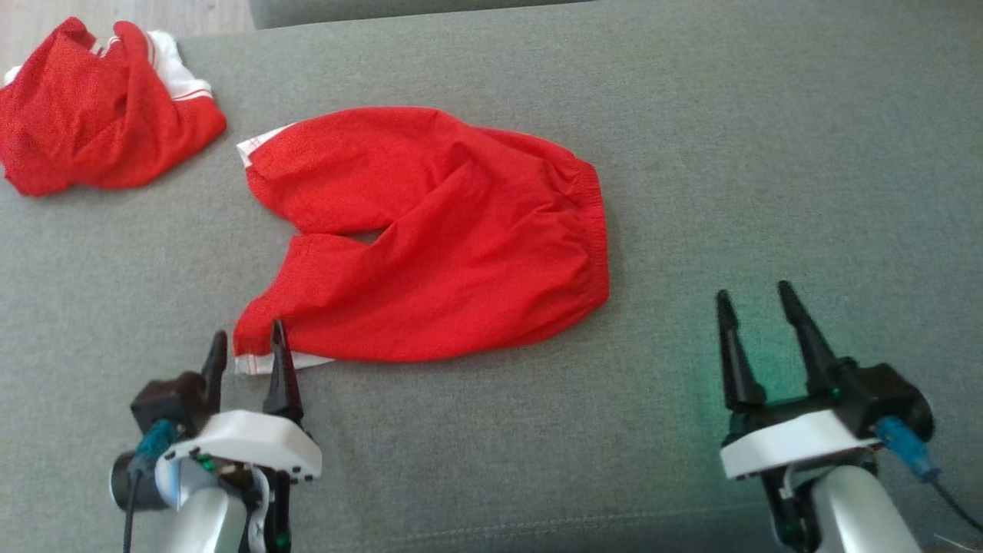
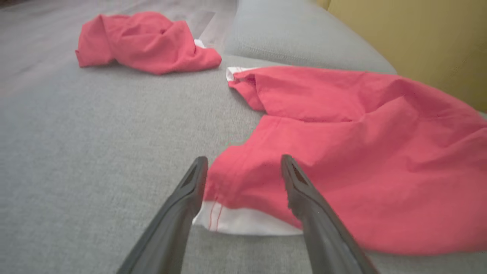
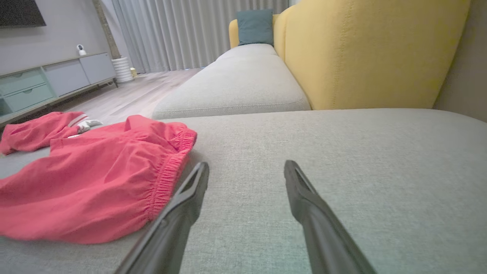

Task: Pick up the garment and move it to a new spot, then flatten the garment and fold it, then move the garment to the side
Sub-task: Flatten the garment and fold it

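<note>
The garment point(image 1: 438, 238), a pair of red shorts with white leg hems, lies spread on the grey cushion, waistband to the right. It also fills the right of the left wrist view point(image 2: 361, 152) and lies at the left of the right wrist view point(image 3: 95, 179). My left gripper point(image 1: 246, 349) point(image 2: 243, 163) is open at the near leg's white hem corner, its fingers on either side of the hem, gripping nothing. My right gripper point(image 1: 756, 299) point(image 3: 246, 169) is open over bare cushion, right of the waistband.
A second red and white garment point(image 1: 92, 107) point(image 2: 144, 42) lies crumpled at the far left of the cushion point(image 1: 768, 138). A yellow sofa back point(image 3: 365, 53) and another grey seat point(image 3: 236, 83) rise beyond. Wooden floor and a cabinet point(image 3: 45, 80) lie past the left edge.
</note>
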Controlling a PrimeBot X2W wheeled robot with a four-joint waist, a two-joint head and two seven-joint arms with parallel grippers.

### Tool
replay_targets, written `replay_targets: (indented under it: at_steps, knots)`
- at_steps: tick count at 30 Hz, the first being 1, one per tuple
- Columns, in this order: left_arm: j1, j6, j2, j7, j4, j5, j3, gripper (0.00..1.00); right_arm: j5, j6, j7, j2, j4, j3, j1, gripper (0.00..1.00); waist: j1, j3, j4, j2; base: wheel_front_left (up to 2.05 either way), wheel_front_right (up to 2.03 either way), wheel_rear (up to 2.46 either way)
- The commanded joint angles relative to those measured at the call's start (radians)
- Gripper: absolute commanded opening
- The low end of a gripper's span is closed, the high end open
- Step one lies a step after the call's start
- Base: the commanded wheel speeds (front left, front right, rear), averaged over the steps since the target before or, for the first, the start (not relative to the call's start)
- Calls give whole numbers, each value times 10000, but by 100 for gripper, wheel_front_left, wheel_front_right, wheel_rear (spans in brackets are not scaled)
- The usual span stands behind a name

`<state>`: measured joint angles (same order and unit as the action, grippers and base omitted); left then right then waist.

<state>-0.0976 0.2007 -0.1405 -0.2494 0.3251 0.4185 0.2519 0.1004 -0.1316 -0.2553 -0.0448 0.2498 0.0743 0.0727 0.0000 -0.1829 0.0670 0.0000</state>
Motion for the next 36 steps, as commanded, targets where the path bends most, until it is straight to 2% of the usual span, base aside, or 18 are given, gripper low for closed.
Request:
replay_targets:
  at_steps: [1,7,12,19,28,29,31,32,33,36]
  knots:
    - [-322,-66,-55,-120,-421,-149,-420,100,-146,9,-65,-54,-240,368,372,100,0,3,-45,0,0,0,0]
    - [-56,-277,192,-122,-1251,-616,-695,100,-1102,9,-65,-54,119,1524,831,100,0,15,-348,0,0,0,0]
    - [115,-442,467,-123,-1779,-843,-707,100,-2181,9,-65,-274,1111,2471,1645,100,0,-50,-721,0,0,0,0]
    - [317,-563,721,-123,-2029,-994,-555,100,-2304,9,-65,-778,3056,3406,2707,100,0,-39,-1224,0,0,0,0]
    - [412,-636,827,-123,-2120,-1076,-600,100,-2293,9,-65,-1011,4311,3812,3575,100,0,-95,-1484,0,0,0,0]
    - [416,-647,835,-123,-2125,-1084,-602,100,-2258,9,-65,-1006,4504,3868,3648,87,0,-101,-1504,0,0,0,0]
    - [422,-662,849,-123,-2130,-1097,-603,100,-2155,9,-64,-995,4926,4014,3795,46,0,-109,-1540,0,0,0,0]
    - [431,-669,861,-123,-2131,-1107,-612,100,-2016,9,-62,-975,5280,4128,3954,5,0,-114,-1563,0,0,0,0]
    - [437,-674,866,-124,-2133,-1111,-621,100,-1954,9,-62,-966,5371,4157,4031,0,0,-120,-1569,0,0,0,0]
    - [453,-682,877,-124,-2134,-1127,-666,100,-1773,9,-63,-973,5313,4164,4170,0,0,-130,-1562,0,0,0,0]
